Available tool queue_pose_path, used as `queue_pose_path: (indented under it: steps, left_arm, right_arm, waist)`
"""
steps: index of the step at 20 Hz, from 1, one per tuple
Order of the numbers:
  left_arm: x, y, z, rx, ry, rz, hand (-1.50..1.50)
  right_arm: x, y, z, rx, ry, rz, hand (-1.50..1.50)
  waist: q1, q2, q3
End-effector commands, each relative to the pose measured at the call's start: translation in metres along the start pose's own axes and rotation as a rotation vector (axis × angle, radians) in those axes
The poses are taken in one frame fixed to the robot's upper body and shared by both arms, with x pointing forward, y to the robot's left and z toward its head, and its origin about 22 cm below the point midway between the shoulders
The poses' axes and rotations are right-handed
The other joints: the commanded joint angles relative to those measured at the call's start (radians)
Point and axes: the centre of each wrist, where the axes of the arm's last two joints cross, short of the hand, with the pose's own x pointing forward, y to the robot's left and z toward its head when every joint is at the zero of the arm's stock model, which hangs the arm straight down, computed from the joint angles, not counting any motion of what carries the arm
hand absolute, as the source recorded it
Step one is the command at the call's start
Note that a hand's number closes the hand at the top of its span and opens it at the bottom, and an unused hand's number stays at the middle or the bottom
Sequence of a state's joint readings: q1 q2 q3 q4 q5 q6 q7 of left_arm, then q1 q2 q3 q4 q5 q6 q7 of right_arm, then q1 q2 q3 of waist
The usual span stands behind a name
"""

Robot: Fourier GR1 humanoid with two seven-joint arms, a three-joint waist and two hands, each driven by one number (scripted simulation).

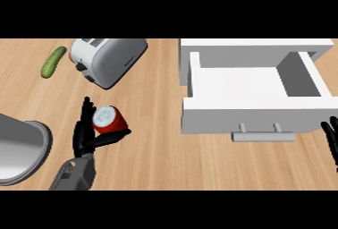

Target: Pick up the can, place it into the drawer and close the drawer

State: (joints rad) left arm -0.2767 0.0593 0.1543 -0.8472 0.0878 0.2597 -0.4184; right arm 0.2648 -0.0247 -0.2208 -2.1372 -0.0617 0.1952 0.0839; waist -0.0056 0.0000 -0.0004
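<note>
A red can with a silver top lies tilted on the wooden counter, left of centre. My left hand comes up from the lower edge beside it. Its fingers run straight along the can's left side and its thumb reaches under the can's lower right, so the can sits in the gap between them. The fingers are not curled round it. The white drawer stands pulled out and empty at the right, its grey handle facing me. My right hand rests open at the right edge, fingers up.
A silver toaster lies behind the can at the upper left, with a green cucumber further left. A large metal pot sits at the left edge, close to my left forearm. Bare wood separates the can and the drawer.
</note>
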Motion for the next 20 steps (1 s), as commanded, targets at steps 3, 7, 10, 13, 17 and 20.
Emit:
queue_pose_path:
  steps: [3,7,10,13,17,20]
  left_arm:
    - [-0.001,-0.029,-0.008,-0.034,-0.005,-0.006,-1.5]
    - [-0.01,-0.019,-0.014,-0.048,-0.039,0.01,1.5]
    - [0.002,-0.029,-0.025,-0.088,-0.045,0.039,1.5]
    - [0.019,-0.04,-0.019,-0.089,-0.041,0.096,1.5]
    - [0.029,-0.049,-0.009,-0.126,-0.047,0.114,1.5]
    - [0.025,-0.065,-0.02,-0.137,-0.115,0.122,1.5]
  right_arm:
    - [0.001,0.004,0.0,0.008,-0.007,-0.012,-1.5]
    - [0.0,0.003,0.004,-0.001,-0.001,-0.004,-1.5]
    - [0.008,-0.007,0.003,0.003,0.0,-0.021,-1.5]
    - [0.001,-0.019,-0.003,-0.015,-0.006,-0.016,-1.5]
    - [0.005,0.0,-0.002,-0.007,-0.017,-0.011,-1.5]
    - [-0.023,-0.017,0.008,-0.007,0.001,-0.021,-1.5]
  waist:
    - [-0.001,0.0,0.0]
    - [-0.003,0.001,0.0]
    - [-0.004,0.001,0.0]
    - [0.003,-0.001,0.001]
    - [0.006,-0.002,0.001]
    - [-0.004,0.001,0.0]
